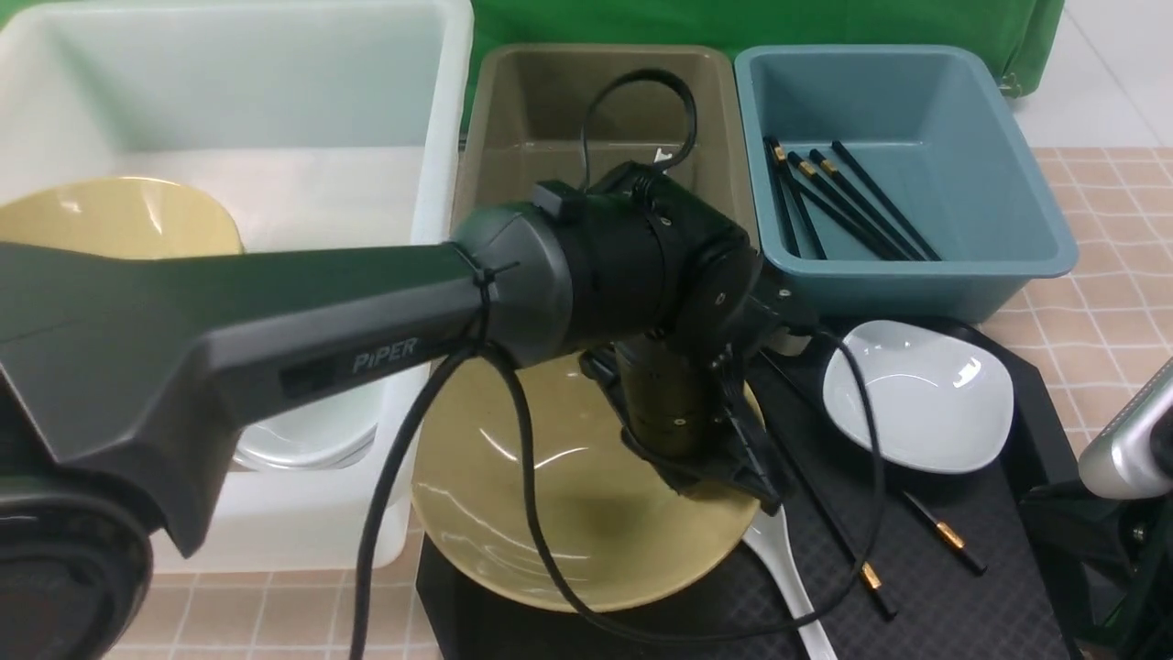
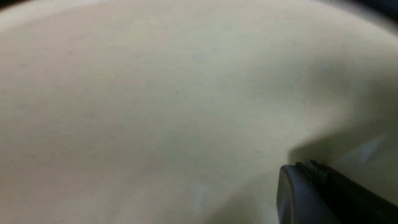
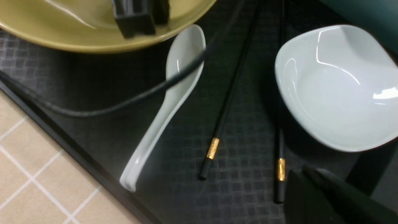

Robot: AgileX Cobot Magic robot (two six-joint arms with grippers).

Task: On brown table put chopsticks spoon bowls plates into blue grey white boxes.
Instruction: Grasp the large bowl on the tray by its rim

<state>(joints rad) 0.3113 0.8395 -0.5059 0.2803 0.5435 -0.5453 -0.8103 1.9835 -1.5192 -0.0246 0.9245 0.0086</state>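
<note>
left arm reaches across the front view. left gripper (image 1: 733,477) is down inside the yellow bowl (image 1: 568,513), near its right rim. the left wrist view shows only 1 finger (image 2: 311,193) close over the bowl's inner glaze; the gripper is shut on nothing.

that bowl sits on the black tray (image 1: 962,596), which lies on the counter (image 1: 1100,302). also on the tray:
- white spoon (image 1: 788,577), scoop partly tucked under the bowl's rim, handle towards the robot.
- 2 loose chopsticks (image 1: 861,573), gold bands towards the robot. 1 lies just beside the spoon, the other along the plate's edge.
- white plate (image 1: 916,394), right of the bowl, in front of the blue box.

boxes at the back:
- white tub (image 1: 275,110) on the left holds a second yellow bowl (image 1: 110,215).
- grey box (image 1: 550,110) in the middle, largely hidden by the arm.
- blue box (image 1: 916,119) on the right holds several chopsticks (image 1: 843,202).

right gripper (image 3: 323,199): only a dark tip shows, over the tray near the plate. the gripper is shut.
</note>
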